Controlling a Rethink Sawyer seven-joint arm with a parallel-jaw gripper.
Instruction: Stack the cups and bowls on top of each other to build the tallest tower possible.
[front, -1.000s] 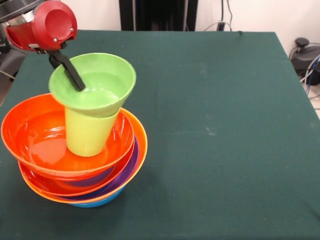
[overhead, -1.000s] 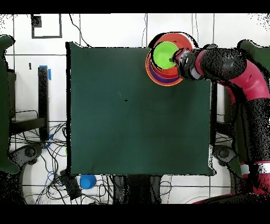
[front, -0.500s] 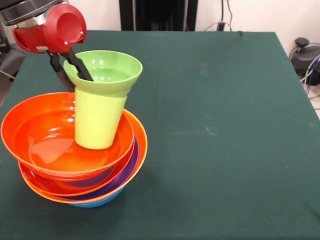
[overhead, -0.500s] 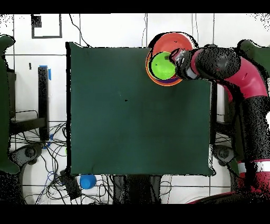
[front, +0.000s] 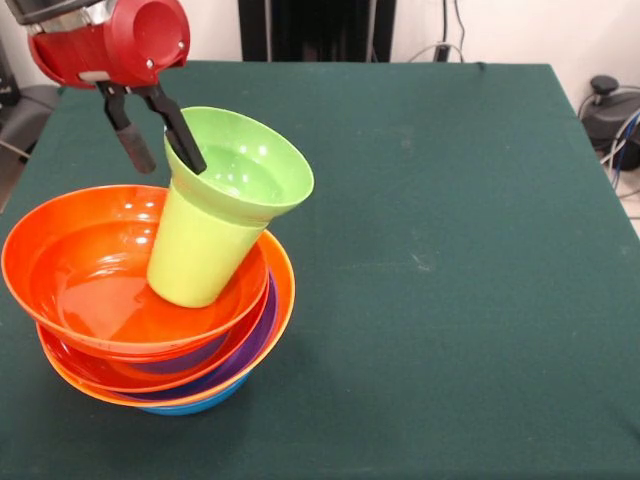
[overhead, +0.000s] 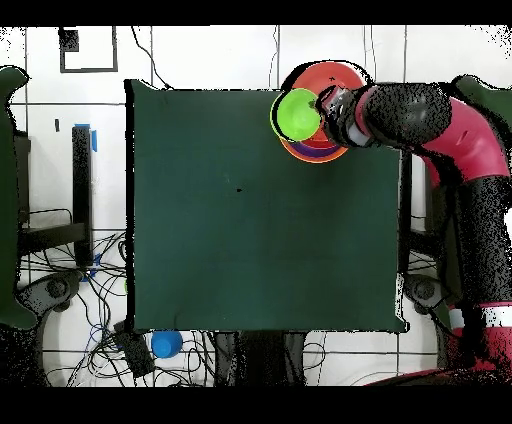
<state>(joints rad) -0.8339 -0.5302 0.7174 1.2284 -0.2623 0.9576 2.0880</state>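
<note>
The tower of nested bowls stands near one corner of the green table, with a blue bowl at the bottom, then a big orange bowl, a purple bowl and red-orange bowls uppermost, their rims showing one inside another and the upper ones shifted off centre. Inside the top red-orange bowl rests the lime-green tumbler, base down, and it is tilted: its long axis leans away from the arm, so its mouth points up and toward the open middle of the table. The small lime-green bowl sits on the tumbler's mouth, tipped the same way, its opening facing up and outward. The gripper hangs from the red and black arm with its two black fingers spread apart; one finger lies against the green bowl's rim and the other stands clear of it, so the jaws grip nothing. In the overhead view the green bowl overhangs the tower's edge toward the table's middle. No brand, label or writing can be read on any of the pieces.
</note>
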